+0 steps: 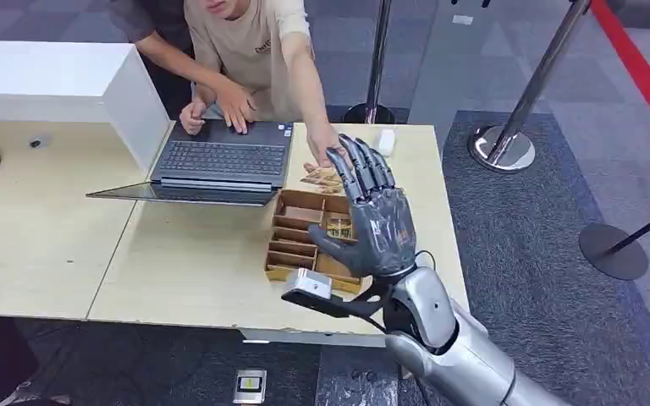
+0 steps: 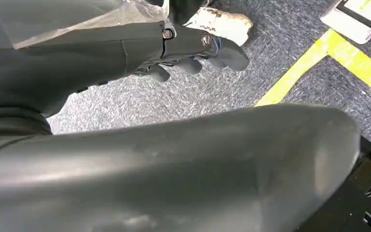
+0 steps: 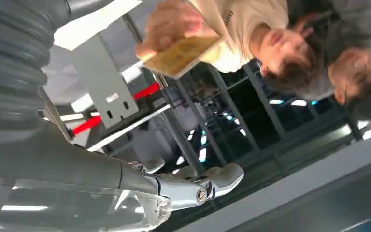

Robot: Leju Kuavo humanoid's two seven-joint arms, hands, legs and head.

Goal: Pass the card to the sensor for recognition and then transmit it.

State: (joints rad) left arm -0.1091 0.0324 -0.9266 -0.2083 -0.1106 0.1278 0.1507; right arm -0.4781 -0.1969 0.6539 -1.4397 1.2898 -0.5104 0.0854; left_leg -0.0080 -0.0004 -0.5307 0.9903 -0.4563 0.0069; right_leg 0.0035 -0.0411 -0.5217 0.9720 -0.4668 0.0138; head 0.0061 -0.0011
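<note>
The right hand (image 1: 378, 222) is raised above the near edge of the light wooden surface (image 1: 178, 271), palm turned away from the camera and fingers (image 1: 364, 165) spread and upright; nothing lies in its grasp. Its silver forearm enters from the lower right. Just behind it on the surface stands a compartmented wooden tray (image 1: 292, 245), and a small grey camera mounted on the robot's wrist is held above the tray's near corner.

Across the surface, a person in a beige shirt (image 1: 250, 42) stretches one arm toward the right hand; that person's hand (image 1: 322, 152) is partly hidden behind the robot's fingers, over some brownish cards (image 1: 320, 178) lying beyond the tray. In the right wrist view, the person's hand (image 3: 166, 24) holds a yellowish card (image 3: 181, 55), well apart from the robot's light-coloured fingertips (image 3: 222, 176). The person's other hand rests on an open laptop (image 1: 220, 161), whose screen lies nearly flat toward the near side. A second person stands close beside the first.

In the left wrist view, the left hand (image 2: 198, 48) hangs over grey carpet (image 2: 212, 92) crossed by a yellow line (image 2: 319, 60); its dark fingers (image 2: 227, 55) are open and hold nothing.
</note>
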